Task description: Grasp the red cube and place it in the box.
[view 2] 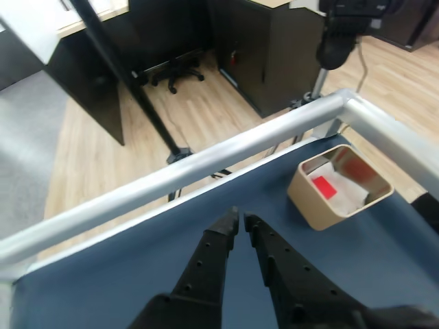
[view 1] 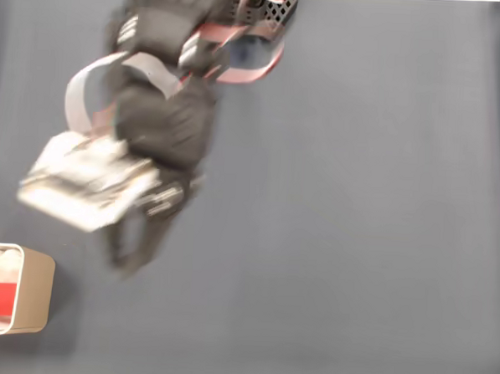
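1. Red cube (view 1: 0,299) located inside the box (view 1: 36,297) at lower left of the fixed view, flat on the white floor of the container; also seen in the other view (view 2: 324,186), right of centre, lying within the box (view 2: 317,209).
2. Box standing upright on the blue-grey surface (view 1: 341,208), at its left edge in the fixed view and partly cut by the frame.
3. Pincer (view 2: 239,220) at lower centre of the other view: fingers nearly together, only a thin gap at the tips, nothing held. Well apart from the box, tips aimed toward the metal rail (view 2: 206,164) at the surface edge.
4. Arm (view 1: 157,123) blurred in upper left of the fixed view, so pincer detail unreadable there.
5. Judged status: placement looks done, cube resting in the container and free of the pincer.
6. Handling estimate for cube: probably light, rigid, with matte faces likely offering fair friction; not fragile by appearance. If regrasp needed, best taken across two opposite flat faces, from above, given the box walls close beside it.
7. Risk noted: a light box could slide if nudged.
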You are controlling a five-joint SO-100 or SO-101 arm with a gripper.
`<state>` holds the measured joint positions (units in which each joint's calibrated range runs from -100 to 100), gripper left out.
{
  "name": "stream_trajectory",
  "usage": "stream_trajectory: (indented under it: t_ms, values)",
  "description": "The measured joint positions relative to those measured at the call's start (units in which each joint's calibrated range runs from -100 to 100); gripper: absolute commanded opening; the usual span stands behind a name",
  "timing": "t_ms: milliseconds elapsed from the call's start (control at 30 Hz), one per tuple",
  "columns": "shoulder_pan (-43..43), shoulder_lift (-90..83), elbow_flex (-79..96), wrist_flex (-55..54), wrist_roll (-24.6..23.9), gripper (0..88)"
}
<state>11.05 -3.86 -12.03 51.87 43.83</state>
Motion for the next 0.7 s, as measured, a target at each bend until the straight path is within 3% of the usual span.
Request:
stream_trajectory:
  t_ms: [233, 700]
  values:
    - [-8.16, -13.29, 18.44, -1.59, 1.22, 0.0]
    - [-11.05, -32.65, 48.64, -5.57, 3.03, 0.0]
